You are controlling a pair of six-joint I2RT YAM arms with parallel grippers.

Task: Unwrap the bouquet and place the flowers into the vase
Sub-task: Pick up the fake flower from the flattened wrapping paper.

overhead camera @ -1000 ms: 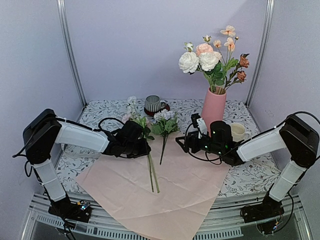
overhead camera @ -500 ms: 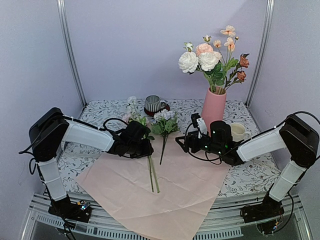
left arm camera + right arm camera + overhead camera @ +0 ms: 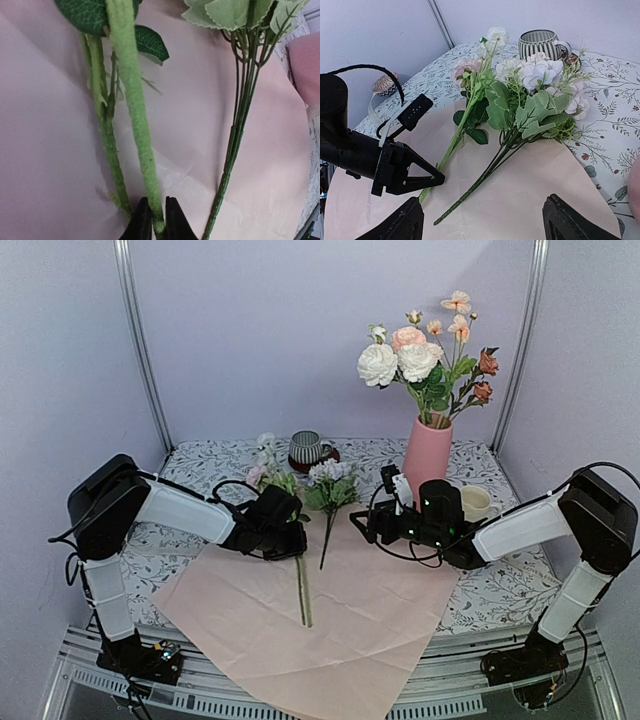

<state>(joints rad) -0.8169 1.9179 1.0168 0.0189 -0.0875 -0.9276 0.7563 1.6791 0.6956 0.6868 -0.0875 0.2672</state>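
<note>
- The left end effector [image 3: 159, 223] is clenched on the thick fuzzy stem [image 3: 136, 120], partway along, just below its leaves. The stem lies on the pink paper [image 3: 50, 150] in the middle of the tabletop [image 3: 500, 585].
- Risk: gripped partway along, the long stem could swing or slip out once raised, as the bloom end likely outweighs the grip.
- Risk: the thin stem [image 3: 111, 150] lies just left of it, perhaps touching, and its leaves could snag and get dragged along.
- Risk: a fingertip may have caught the paper, so the sheet could lift too.
- The right end effector [image 3: 482, 222] is released, jaws wide, near the lilac sprig [image 3: 540, 72].
- Risk: the vase [image 3: 427, 455], far right, is already crowded, so forcing in another stem could tip it.
- Count: 2 end effectors, 3 stems lying on 1 sheet, 1 vase, 1 striped cup [image 3: 304, 448], 1 cream mug [image 3: 478, 503].
</note>
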